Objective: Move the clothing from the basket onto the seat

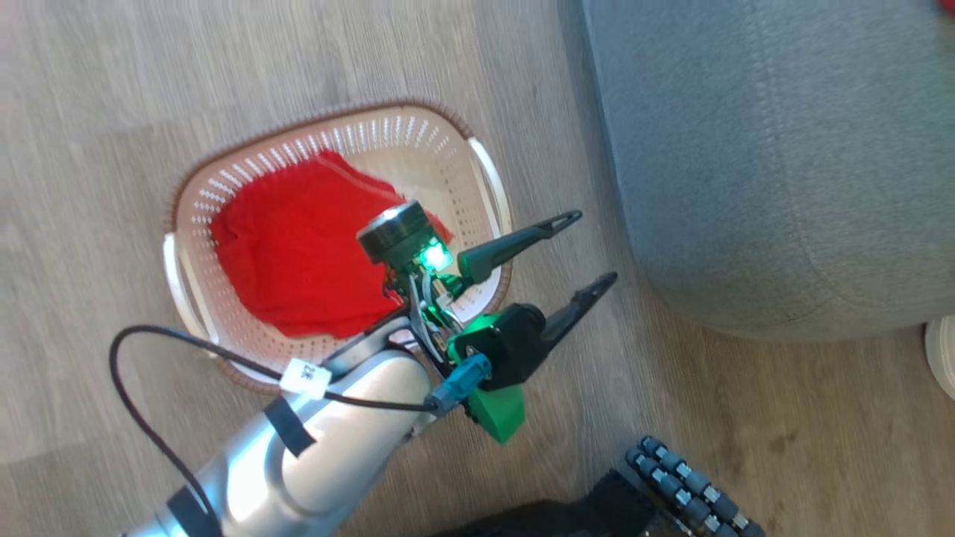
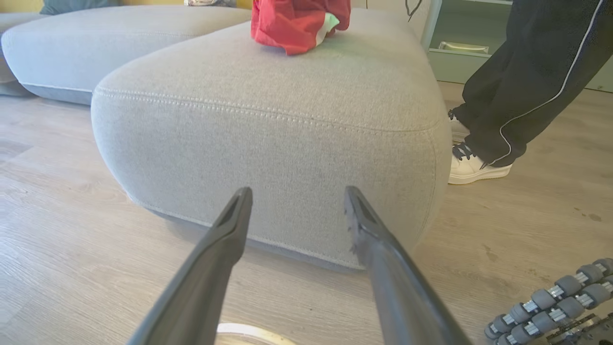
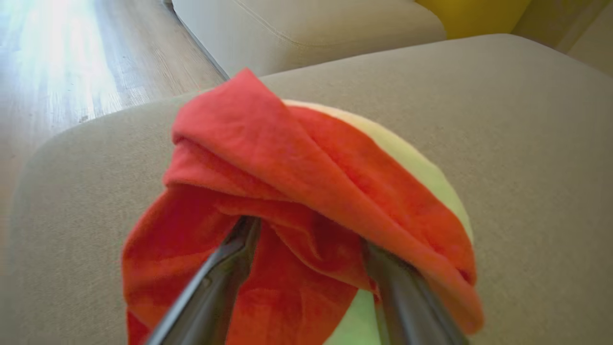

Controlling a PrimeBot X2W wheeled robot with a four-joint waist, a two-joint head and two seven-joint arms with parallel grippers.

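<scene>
A red garment (image 1: 298,253) lies crumpled in the cream basket (image 1: 418,119) on the wooden floor. My left gripper (image 1: 593,247) hangs open over the basket's right rim, its fingers pointing at the grey seat (image 1: 768,149). In the left wrist view the left gripper (image 2: 297,191) is empty, facing the seat's (image 2: 287,134) rounded front. On top of the seat lies a second red-and-white garment (image 2: 292,24). That garment (image 3: 287,158) lies beneath my right gripper (image 3: 306,235), whose fingers stand wide apart with tips hidden under the cloth, resting on the seat (image 3: 527,120).
A person's dark trouser leg (image 2: 527,72) and white shoe (image 2: 474,167) stand at the seat's right end. My base's roller wheels (image 1: 690,485) sit on the floor below the left gripper. A pale green cabinet (image 2: 459,43) stands behind the seat.
</scene>
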